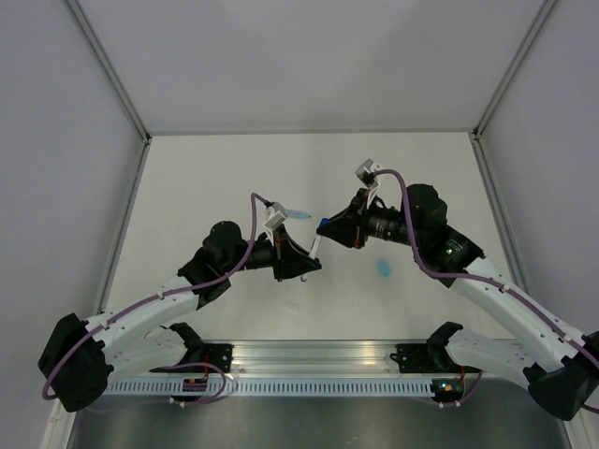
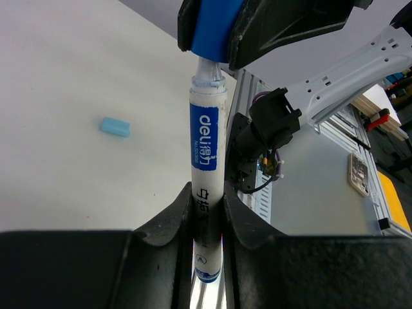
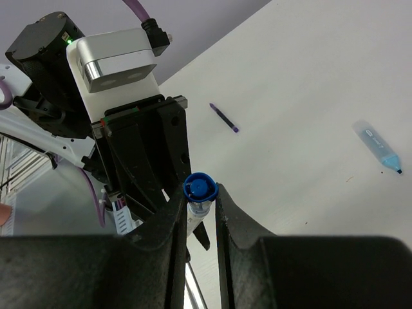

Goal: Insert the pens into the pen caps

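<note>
My left gripper (image 2: 207, 196) is shut on the white pen (image 2: 206, 148), which has a blue label and stands up between the fingers. My right gripper (image 3: 201, 193) is shut on the small dark blue cap (image 3: 199, 187). The pen's clear tip sits inside the cap's (image 2: 215, 29) mouth, and a short clear neck still shows below the cap. In the top view the two grippers (image 1: 309, 258) (image 1: 328, 227) meet above the table's middle, with the pen (image 1: 315, 245) between them. A slim dark pen (image 3: 224, 118) lies on the table beyond.
A pale blue cap (image 1: 384, 268) lies on the table right of the grippers; it also shows in the left wrist view (image 2: 115, 126). A pale translucent blue highlighter (image 1: 298, 214) lies just behind the left gripper, and it shows in the right wrist view (image 3: 380, 148). Grey walls enclose the table.
</note>
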You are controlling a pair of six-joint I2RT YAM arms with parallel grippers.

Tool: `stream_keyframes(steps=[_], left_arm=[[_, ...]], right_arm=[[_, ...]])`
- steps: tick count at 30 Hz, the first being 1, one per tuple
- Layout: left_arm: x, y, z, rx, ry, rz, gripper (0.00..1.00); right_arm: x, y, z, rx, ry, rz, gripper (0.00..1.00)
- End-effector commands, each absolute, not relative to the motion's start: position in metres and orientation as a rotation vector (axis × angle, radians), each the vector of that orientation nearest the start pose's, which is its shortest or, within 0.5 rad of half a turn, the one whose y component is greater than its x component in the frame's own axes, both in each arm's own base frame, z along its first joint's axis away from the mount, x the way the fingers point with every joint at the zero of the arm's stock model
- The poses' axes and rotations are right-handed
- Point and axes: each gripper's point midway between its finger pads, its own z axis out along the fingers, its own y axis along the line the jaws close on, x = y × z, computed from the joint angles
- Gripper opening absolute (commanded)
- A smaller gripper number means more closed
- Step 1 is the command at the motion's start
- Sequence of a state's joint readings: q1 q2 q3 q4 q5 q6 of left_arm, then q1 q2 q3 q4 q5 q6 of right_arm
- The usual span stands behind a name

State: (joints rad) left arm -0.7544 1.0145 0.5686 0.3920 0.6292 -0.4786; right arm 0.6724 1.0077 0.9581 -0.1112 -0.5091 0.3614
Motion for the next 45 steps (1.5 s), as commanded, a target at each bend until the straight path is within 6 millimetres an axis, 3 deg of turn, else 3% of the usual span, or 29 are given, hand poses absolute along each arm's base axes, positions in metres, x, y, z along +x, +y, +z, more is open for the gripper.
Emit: stream_keyframes(steps=[1, 7, 18, 26, 37, 45], left_arm=[[0.18, -0.313, 0.263, 0.717, 1.555, -1.337, 0.02], [0.183, -0.314, 0.259, 0.708, 1.576, -1.327, 0.02], [0.186, -0.312, 0.259, 0.692, 1.58, -1.308, 0.02], [0.174, -0.31, 0.264, 0.744, 1.502, -1.347, 0.02], [0.17, -0.309, 0.269, 0.753, 1.461, -1.353, 0.02], [0.17, -0.308, 0.269, 0.761, 1.455, -1.346, 0.02]], right_arm=[[0.187, 0.291, 0.308, -0.757, 1.767, 1.227, 0.0], [0.175, 0.296, 0.309, -0.834, 1.747, 1.283, 0.0], [0.175, 0.293, 0.303, -0.881, 1.775, 1.245, 0.01], [0.164, 0.293, 0.304, -0.937, 1.766, 1.268, 0.12], [0.159, 0.3, 0.316, -0.928, 1.716, 1.288, 0.17], [0.157, 0.302, 0.324, -0.926, 1.688, 1.295, 0.29]])
